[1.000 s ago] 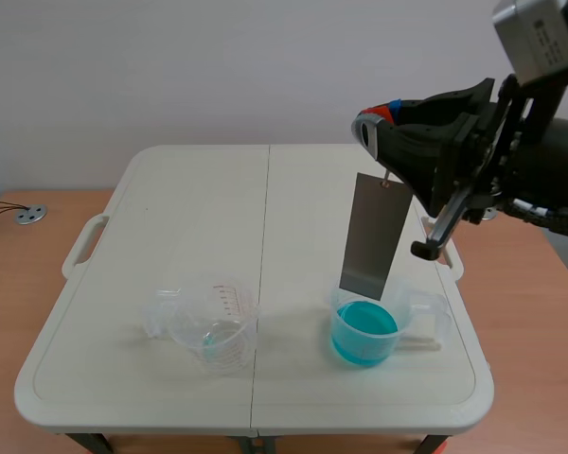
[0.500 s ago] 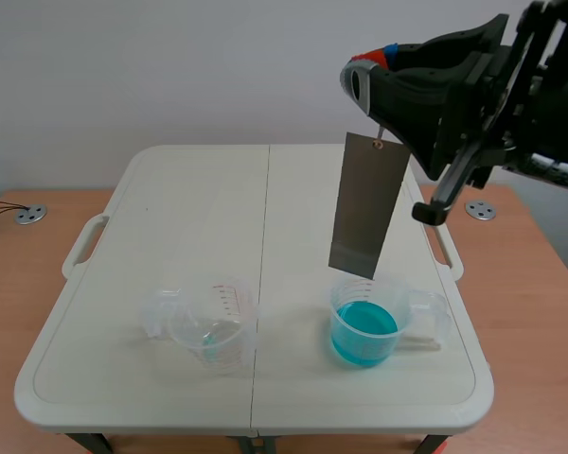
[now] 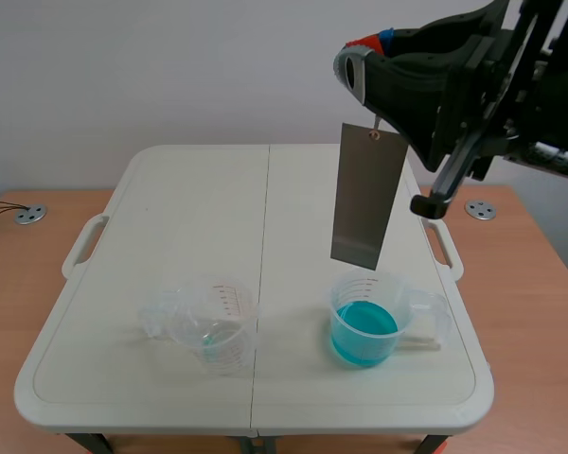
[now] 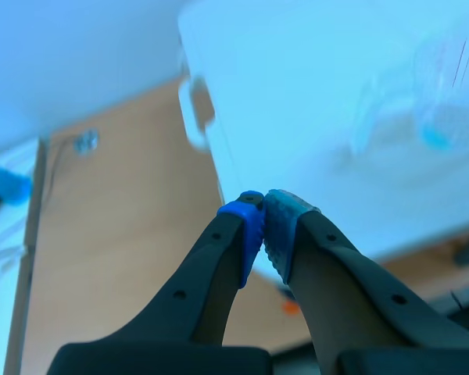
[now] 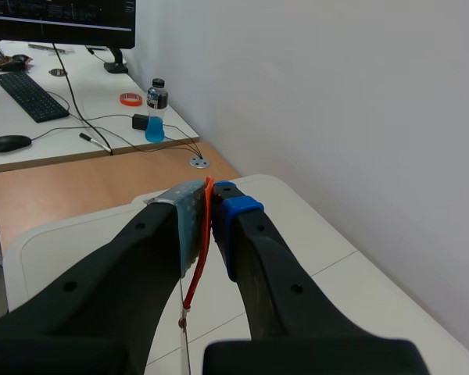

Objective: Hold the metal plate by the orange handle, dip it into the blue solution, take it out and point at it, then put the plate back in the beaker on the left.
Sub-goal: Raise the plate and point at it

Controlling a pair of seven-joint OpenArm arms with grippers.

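Observation:
A grey metal plate (image 3: 364,196) hangs upright above the beaker of blue solution (image 3: 364,326), its lower edge clear of the rim. My right gripper (image 3: 369,52) is high over the table's right half, shut on the thin orange handle (image 5: 201,254) from which the plate hangs. The handle shows pinched between the pads in the right wrist view; the plate itself shows there edge-on, as a thin strip. An empty clear beaker (image 3: 213,326) stands on the table's left half. My left gripper (image 4: 263,223) is shut on nothing, seen only in its own wrist view, off the table's corner.
The white folding table (image 3: 199,199) has side handles (image 3: 83,246) and a centre seam. A wooden desk top surrounds it, with a metal cable disc (image 3: 28,215) at the left. In the right wrist view a desk with keyboard (image 5: 27,95), mouse and a bottle (image 5: 155,117) lies beyond.
The right gripper has lifted the plate up out of the blue beaker; its lower edge now hangs well above the rim. The beakers have not moved.

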